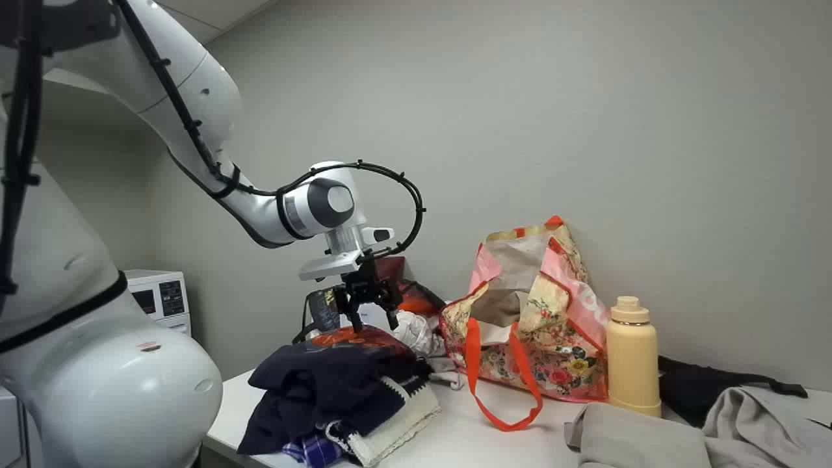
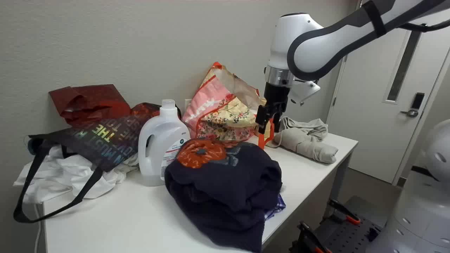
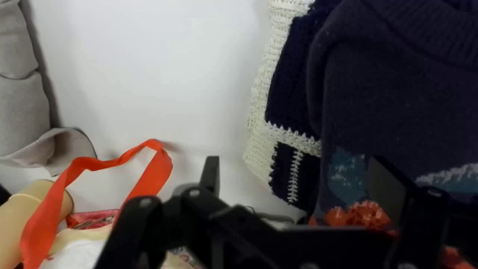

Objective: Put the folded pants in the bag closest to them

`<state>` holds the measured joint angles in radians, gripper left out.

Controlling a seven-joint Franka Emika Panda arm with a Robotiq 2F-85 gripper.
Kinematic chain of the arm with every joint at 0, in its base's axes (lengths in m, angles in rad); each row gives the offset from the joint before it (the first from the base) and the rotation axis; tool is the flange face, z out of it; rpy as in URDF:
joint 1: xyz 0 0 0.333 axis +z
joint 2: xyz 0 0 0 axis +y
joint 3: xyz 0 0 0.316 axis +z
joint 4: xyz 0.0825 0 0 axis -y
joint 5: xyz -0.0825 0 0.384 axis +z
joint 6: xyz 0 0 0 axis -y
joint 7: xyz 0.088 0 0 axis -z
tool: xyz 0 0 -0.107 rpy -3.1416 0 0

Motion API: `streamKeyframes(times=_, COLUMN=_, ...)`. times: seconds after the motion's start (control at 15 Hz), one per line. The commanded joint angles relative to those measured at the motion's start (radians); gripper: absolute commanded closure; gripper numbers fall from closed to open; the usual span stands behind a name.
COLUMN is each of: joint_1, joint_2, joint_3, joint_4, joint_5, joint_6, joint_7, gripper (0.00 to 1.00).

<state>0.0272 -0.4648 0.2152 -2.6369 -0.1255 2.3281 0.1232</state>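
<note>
One gripper (image 1: pixel 375 323) hangs well apart from apparent pants (image 1: pixel 663 437).

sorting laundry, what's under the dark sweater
Poking out from under the dark sweater: a cream-and-navy knit and a bit of blue plaid cloth. The rest of both, and anything deeper, is covered.

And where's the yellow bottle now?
In an exterior view, the yellow bottle stands right of centre, just right of the floral bag and behind the grey clothing.
</note>
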Motion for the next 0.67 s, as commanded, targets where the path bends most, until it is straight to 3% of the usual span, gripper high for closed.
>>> streamKeyframes(times=0.0, joint_1=0.019, joint_2=0.002, joint_3=-0.019, joint_4=0.002, joint_5=-0.011, joint_6=-0.004, joint_7=0.008, gripper=0.00)
streamKeyframes(times=0.2, joint_1=-0.044, joint_2=-0.019, joint_3=-0.037, joint_4=-0.005, joint_5=-0.108, joint_6=-0.022, joint_7=0.012, gripper=0.00)
streamKeyframes(times=0.6, joint_1=-0.221, joint_2=0.006, joint_3=-0.118, joint_4=-0.004, joint_5=-0.424, joint_6=0.006, joint_7=0.035, gripper=0.00)
